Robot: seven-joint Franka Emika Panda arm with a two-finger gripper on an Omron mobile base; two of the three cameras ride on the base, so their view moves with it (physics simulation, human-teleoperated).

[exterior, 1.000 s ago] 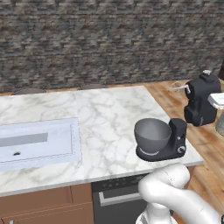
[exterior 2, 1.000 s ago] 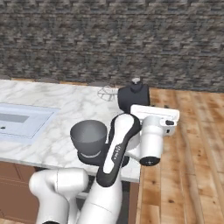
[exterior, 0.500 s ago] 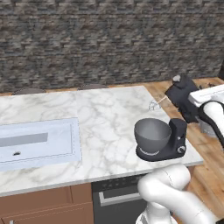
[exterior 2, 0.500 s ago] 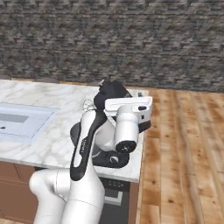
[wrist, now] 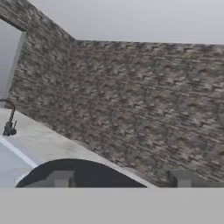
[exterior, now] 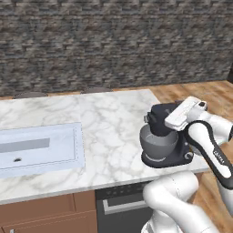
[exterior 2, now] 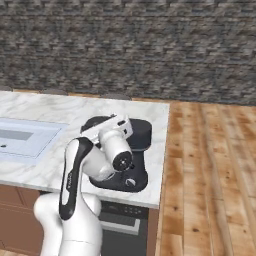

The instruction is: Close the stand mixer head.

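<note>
Room: a kitchen with a dark rough stone wall (exterior: 113,41) behind a white marble counter (exterior: 109,123) and wood floor (exterior 2: 210,165) off the counter's open end.
Sink: a pale basin (exterior: 38,148) is set into the counter, well apart from the mixer; in the hand view a dark tap (wrist: 9,118) stands by it.
Mixer: it stands near the counter's corner by the floor side, its dark base on the marble.
Bowl: the grey bowl (exterior: 157,144) sits on the base, under the head.
Head (exterior: 164,119): it is down level over the bowl, a dark rounded block.
Gripper (exterior: 186,113): the white hand lies flat on top of the head, touching it.
Fingers (wrist: 61,178): two grey tips stand well apart over the head's dark curve, holding nothing.
</note>
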